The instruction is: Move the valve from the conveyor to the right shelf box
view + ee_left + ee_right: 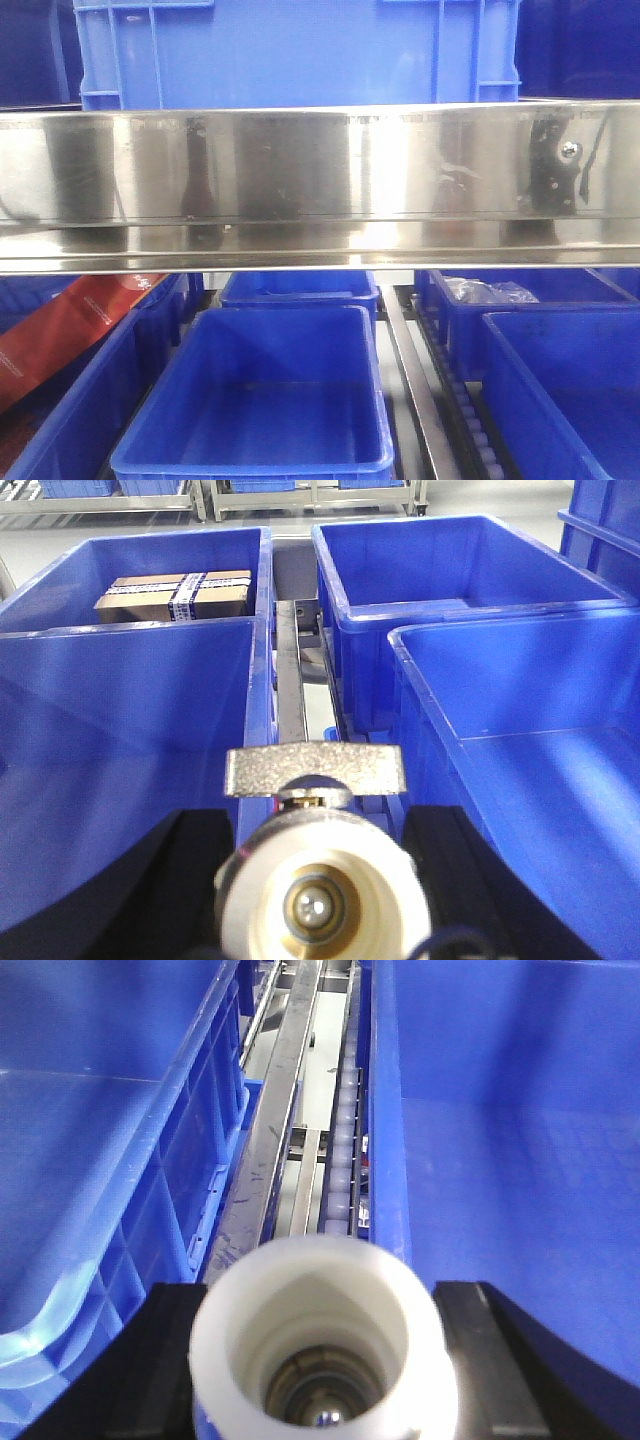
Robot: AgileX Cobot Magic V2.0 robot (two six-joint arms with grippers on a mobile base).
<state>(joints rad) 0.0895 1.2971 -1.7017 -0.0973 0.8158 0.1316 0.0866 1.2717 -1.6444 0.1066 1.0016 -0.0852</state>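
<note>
Left tool (322, 865): pinching a valve (318, 900) across its body, a black finger (195, 880) on each flank. The white capped port faces the lens and the T-handle (315, 772) lies level on top. Gripped crosswise like this, the handle sits clear of the pads.

Right tool (320, 1360): likewise closed on a second valve (320, 1280), with fingers (500, 1350) against both sides of its white cap. You carry one valve in each tool. Neither is on the conveyor, which no view shows.

Outward from the right tool: directly ahead and below is a gap with a steel rail (265, 1160) and a roller track (343, 1150), not a box. The right box (500, 1160) begins just to the tool's right and the left box (100, 1120) just to its left. Judgement: releasing here would likely drop the second valve on the rollers. Shift right over the box floor and lower before spreading the fingers. Brass is heavy and could bounce.

Outward from the left tool: it hangs above a gap, with bins on both sides. A taped carton (175, 595) lies in the bin ahead-left. That one is occupied, so it is probably not yours.

Front view: the shelf beam (320, 170) fills the upper half and no tool shows. You cannot check height over the boxes there.
</note>
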